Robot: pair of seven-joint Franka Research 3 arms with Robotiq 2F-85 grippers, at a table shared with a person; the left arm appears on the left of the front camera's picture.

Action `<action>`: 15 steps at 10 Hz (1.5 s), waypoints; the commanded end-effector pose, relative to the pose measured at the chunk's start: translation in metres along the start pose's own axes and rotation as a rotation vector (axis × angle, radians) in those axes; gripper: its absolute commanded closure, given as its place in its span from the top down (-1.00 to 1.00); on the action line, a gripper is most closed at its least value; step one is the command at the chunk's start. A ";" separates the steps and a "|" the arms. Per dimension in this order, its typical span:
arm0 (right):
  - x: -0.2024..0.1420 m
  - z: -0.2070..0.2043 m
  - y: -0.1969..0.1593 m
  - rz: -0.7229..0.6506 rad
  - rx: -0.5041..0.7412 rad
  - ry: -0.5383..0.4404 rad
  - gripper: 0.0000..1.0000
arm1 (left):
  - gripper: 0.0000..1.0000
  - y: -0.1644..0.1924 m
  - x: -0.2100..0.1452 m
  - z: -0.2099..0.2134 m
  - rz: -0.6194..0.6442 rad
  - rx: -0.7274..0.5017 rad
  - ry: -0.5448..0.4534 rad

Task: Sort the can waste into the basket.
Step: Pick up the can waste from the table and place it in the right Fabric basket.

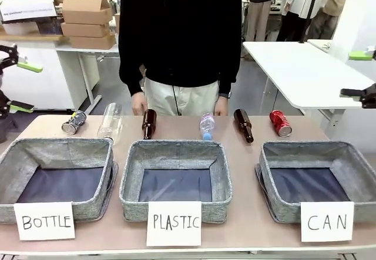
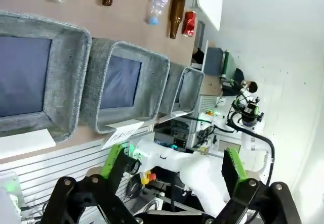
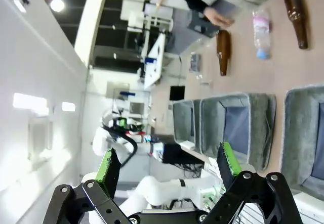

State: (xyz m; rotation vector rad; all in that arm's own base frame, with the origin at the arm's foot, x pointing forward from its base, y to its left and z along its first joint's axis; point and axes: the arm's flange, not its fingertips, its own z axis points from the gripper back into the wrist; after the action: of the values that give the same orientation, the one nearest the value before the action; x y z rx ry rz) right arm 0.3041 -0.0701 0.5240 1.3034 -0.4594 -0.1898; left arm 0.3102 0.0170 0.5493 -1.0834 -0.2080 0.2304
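Basically not started: seeing CAN basket (image 1: 311, 147) empty at near right. Left to move: red can (image 1: 280, 123), lying just beyond its far rim, and dark can (image 1: 74, 122), far left behind BOTTLE basket (image 1: 59, 145). Noting left pincer (image 2: 172, 163) and right pincer (image 3: 168, 164) wide, holding nothing, out by surface (image 1: 247, 213) sides. Watch brown bottle (image 1: 244, 125) just left of red can, possibly crowding a grab; person's hand (image 1: 139, 103) at far edge.

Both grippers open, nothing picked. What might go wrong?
The dark can lies behind the BOTTLE basket, far from the CAN basket: a long carry; a slip could drop it in the PLASTIC basket. The red can lies near a brown bottle, which a grasp may nudge. The person's hand hangs close behind.
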 end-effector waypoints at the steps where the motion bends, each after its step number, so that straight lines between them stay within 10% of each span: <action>1: 0.004 0.007 0.003 0.047 0.016 -0.016 1.00 | 1.00 0.002 0.004 0.005 -0.022 -0.022 -0.001; 8: -0.001 0.011 0.002 0.017 -0.009 -0.014 1.00 | 1.00 0.002 0.004 0.005 -0.022 -0.022 -0.001; 10: 0.039 -0.039 0.001 0.232 -0.596 -0.037 1.00 | 1.00 0.002 0.004 0.005 -0.022 -0.022 -0.001; 12: 0.073 -0.077 -0.020 0.368 -0.847 0.185 1.00 | 1.00 0.002 0.004 0.005 -0.022 -0.022 -0.001; 14: 0.082 -0.088 -0.043 0.306 -0.911 0.265 1.00 | 1.00 0.002 0.004 0.005 -0.022 -0.022 -0.001; 15: 0.057 -0.073 -0.029 0.197 -0.640 0.263 1.00 | 1.00 0.002 0.004 0.005 -0.022 -0.022 -0.001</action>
State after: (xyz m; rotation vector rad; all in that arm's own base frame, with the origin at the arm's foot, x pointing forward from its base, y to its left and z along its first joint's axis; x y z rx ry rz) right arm 0.4153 -0.0252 0.4691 0.4543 -0.2993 0.0410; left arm 0.3123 0.0240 0.5479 -1.0816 -0.2115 0.2314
